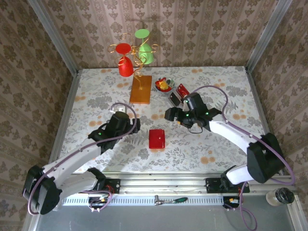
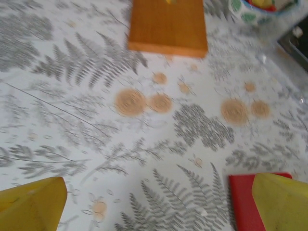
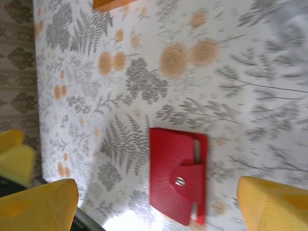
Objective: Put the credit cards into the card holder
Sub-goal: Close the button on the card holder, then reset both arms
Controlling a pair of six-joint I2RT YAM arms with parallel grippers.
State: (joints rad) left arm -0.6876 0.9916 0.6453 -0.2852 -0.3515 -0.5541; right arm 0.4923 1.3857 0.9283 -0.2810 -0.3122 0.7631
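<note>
Card holder (image 3: pixel 168 166) glossy red, snap flap closed, flat on tbl (image 3: pixel 250 101), L jaws spread, R jaws spread.

We count one card holder (image 1: pixel 157 138), red and closed, just toward 6 o'clock from the middle of the surface (image 1: pixel 96 96). Of the credit cards (image 1: pixel 182 90) we can be sure of one red one, toward 1 o'clock; a black one lies with it. One small bowl (image 1: pixel 163 85) sits at its 9 o'clock side. One wire stand (image 1: pixel 140 89) rises at 12 o'clock and carries two glasses: one red goblet (image 1: pixel 126 67) and one green goblet (image 1: pixel 147 55). There are two arms, one left arm (image 1: pixel 82 154) from 7 o'clock and one right arm (image 1: pixel 231 132) from 5 o'clock. Off the surface we count one green-handled tool (image 1: pixel 169 200) at 6 o'clock and one round container (image 1: pixel 281 196) at 5 o'clock.
</note>
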